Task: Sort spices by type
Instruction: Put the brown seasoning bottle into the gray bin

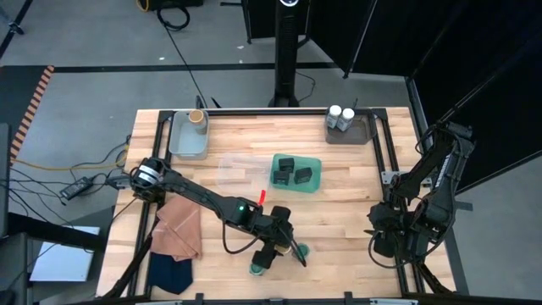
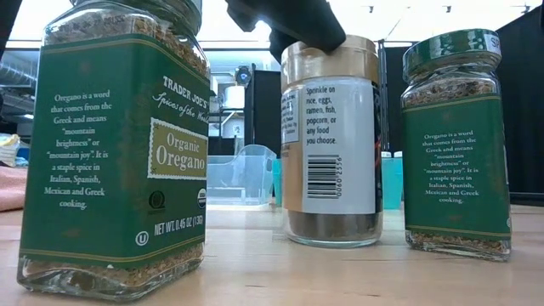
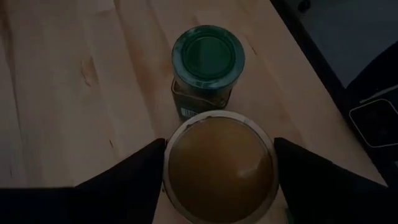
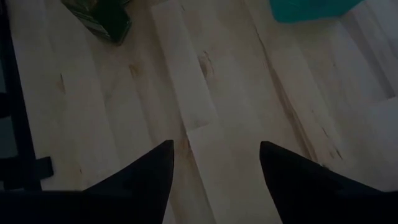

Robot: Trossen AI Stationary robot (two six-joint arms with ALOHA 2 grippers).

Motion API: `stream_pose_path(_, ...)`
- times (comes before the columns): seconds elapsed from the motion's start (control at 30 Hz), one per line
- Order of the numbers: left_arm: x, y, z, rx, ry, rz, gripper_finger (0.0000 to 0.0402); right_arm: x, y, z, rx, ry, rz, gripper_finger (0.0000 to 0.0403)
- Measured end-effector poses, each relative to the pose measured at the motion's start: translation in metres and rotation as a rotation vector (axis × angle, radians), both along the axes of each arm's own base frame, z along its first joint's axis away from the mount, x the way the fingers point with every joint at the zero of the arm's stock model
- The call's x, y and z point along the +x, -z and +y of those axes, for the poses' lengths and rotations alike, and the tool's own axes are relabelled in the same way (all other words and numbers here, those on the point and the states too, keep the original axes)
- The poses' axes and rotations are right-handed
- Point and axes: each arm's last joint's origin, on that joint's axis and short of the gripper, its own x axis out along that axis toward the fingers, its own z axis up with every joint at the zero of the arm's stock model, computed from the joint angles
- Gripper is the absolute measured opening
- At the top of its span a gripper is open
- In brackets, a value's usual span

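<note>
In the left wrist view a jar with a tan lid (image 3: 221, 168) stands between the fingers of my left gripper (image 3: 219, 142), with a green-lidded oregano jar (image 3: 208, 56) just beyond it. The low view shows the tan-lidded jar (image 2: 331, 144) upright on the table between two green oregano jars (image 2: 115, 153) (image 2: 456, 140), with my left gripper (image 2: 297, 25) on top of it. From above, my left gripper (image 1: 275, 247) hides this jar near the table's near edge. My right gripper (image 4: 214, 162) hangs open over bare wood at the right side. My left gripper comes from above, pointing down, with one finger (image 3: 146, 165) on each side of the tan lid's rim (image 3: 174, 140), pinching the lid between them. The jar stands upright with its base (image 2: 333, 236) on the table.
A grey tray (image 1: 180, 144) at the far left holds a tan-lidded jar (image 1: 197, 117). Another grey tray (image 1: 360, 134) at the far right holds two white-lidded jars (image 1: 341, 116). The teal tray (image 1: 315, 163) holds dark tins, beside a clear tray (image 1: 240, 168). Orange cloth (image 1: 179, 227) and navy cloth (image 1: 169, 273) lie near left.
</note>
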Motion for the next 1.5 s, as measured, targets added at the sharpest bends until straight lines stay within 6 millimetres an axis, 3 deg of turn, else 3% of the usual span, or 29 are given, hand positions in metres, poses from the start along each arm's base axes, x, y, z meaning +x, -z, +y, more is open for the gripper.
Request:
stream_pose_path(0.43,0.001,-0.001,0.015,-0.055,-0.065,0.053,0.0266,0.0,0.0,0.0,-0.001,0.0,0.0,0.0243)
stream_pose_path(0.7,-0.001,-0.009,0.036,-0.068,-0.14,0.084,0.0266,0.0,0.0,0.0,-0.003,0.001,-0.008,0.0241)
stream_pose_path(1.1,-0.013,-0.05,0.072,-0.083,-0.26,0.017,0.0266,0.001,-0.001,-0.001,-0.022,0.005,-0.043,0.0241)
stream_pose_path(1.5,-0.069,-0.122,0.128,0.0,-0.562,-0.082,0.0266,0.001,-0.001,-0.001,-0.029,0.007,-0.057,0.0241)
